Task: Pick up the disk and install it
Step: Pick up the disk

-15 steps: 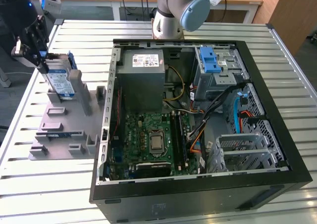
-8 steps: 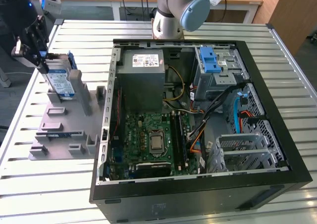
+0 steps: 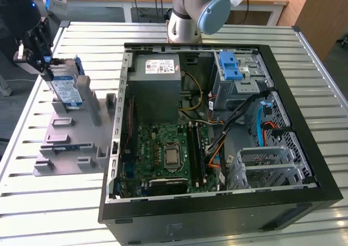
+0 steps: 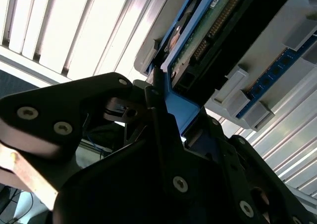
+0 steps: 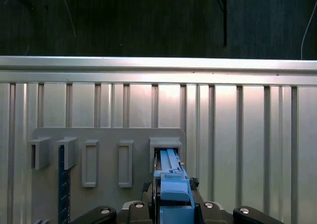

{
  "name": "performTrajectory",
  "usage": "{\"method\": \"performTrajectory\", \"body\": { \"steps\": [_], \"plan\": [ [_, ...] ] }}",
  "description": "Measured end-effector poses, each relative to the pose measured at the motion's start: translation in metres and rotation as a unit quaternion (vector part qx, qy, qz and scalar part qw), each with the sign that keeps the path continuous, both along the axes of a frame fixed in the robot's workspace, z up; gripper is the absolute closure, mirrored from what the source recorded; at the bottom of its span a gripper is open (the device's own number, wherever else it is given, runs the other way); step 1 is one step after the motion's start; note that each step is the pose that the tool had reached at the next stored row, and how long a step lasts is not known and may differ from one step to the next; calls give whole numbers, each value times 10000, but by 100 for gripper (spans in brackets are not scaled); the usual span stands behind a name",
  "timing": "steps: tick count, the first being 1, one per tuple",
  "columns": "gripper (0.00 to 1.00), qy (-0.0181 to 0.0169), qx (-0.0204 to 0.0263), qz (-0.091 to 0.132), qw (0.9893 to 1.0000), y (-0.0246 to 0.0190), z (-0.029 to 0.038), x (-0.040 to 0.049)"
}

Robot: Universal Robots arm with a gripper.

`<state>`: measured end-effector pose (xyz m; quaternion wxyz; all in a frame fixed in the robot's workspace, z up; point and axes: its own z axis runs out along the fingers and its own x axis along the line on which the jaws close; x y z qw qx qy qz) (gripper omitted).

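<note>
We see a slatted metal table (image 3: pixel 32 202) that carries everything, and on it, toward the exterior view's right, the largest thing: an open black computer case (image 3: pixel 217 220) lying on its side. At the far edge of the table stands the base of the robot arm (image 3: pixel 198 6). Inside the case, a grey power box (image 3: pixel 162 91) sits at the far side, with a green circuit board (image 3: pixel 163 148) nearer to us. A grey metal drive cage (image 3: pixel 242 85) with a blue latch (image 3: pixel 229 66) sits to the exterior view's right of the box. To the exterior view's left of the case, just beside it, a grey plastic holder (image 3: pixel 70 142) with several upright slots lies flat on the table. The disk (image 3: pixel 66 88) stands on edge at the far end of this holder, well apart from the drive cage, its white-and-blue label facing us. In the first wrist view the disk (image 5: pixel 171 177) sits in an end slot of the holder (image 5: pixel 106 135), with its blue end bracket toward the camera. The gripper (image 3: pixel 39 55) is at the far left of the scene, and its black fingers (image 4: pixel 154 130) are closed narrow on that blue bracket (image 4: pixel 181 112), one on each side, so it is holding the disk. A thin blue strip (image 5: pixel 62 184) stands in another slot of the holder, apart from the disk.
</note>
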<state>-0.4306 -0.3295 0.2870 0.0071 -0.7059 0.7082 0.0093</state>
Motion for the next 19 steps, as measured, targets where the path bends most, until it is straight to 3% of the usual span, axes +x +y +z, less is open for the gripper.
{"method": "performTrajectory", "body": {
  "steps": [14,19],
  "plan": [
    [64,0,0,-95,10000,0,-1,0],
    [56,-1,0,-101,9999,0,-1,0]
  ]
}}
